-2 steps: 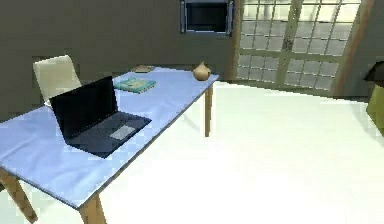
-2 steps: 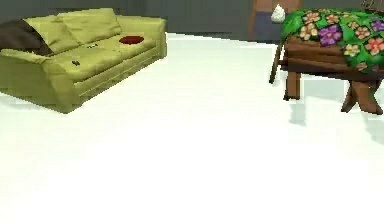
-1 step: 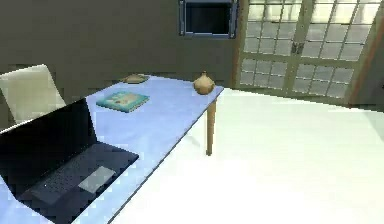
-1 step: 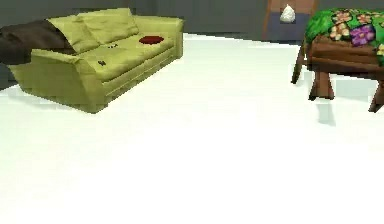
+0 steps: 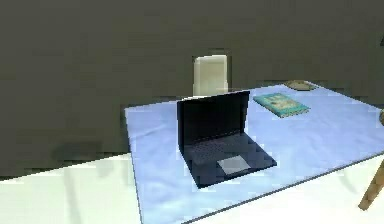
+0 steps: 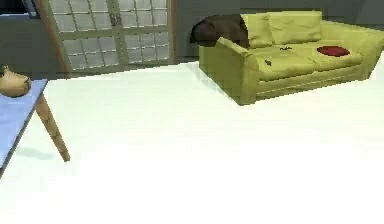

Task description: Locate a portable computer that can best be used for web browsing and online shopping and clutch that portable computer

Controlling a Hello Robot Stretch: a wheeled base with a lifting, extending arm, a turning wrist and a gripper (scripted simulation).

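A pale floor (image 6: 170, 140) spreads across the arm side view and runs under the table in the forward view, where a dark wall (image 5: 90, 60) stands behind it. At the far end of the arm side view stand doors (image 6: 110, 35) with many small glass panes. To their right sits a yellow-green sofa (image 6: 290, 55), set at an angle.

The table (image 5: 320, 140) has a light blue top and takes up the forward view's middle and right. One wooden leg (image 5: 374, 185) shows at the lower right. Its corner and a slanted wooden leg show again at the arm side view's left edge. A cream chair (image 5: 211, 74) stands at the table's far side, with its back rising above the tabletop.

The laptop (image 5: 222, 140) lies on the table toward its near left side, just in front of the chair. Its lid is up and its dark screen faces the camera. The base is dark blue with a grey touchpad.

A dark brown heap (image 6: 222, 28) lies on the sofa's left end. A teal book (image 5: 281, 102) lies flat on the table, beyond and right of the laptop and apart from it. A red thing (image 6: 333, 50) rests on the sofa's seat. A tan rounded thing (image 6: 10, 82) sits on the table corner at the arm side view's left edge.

The gripper's state cannot be told.
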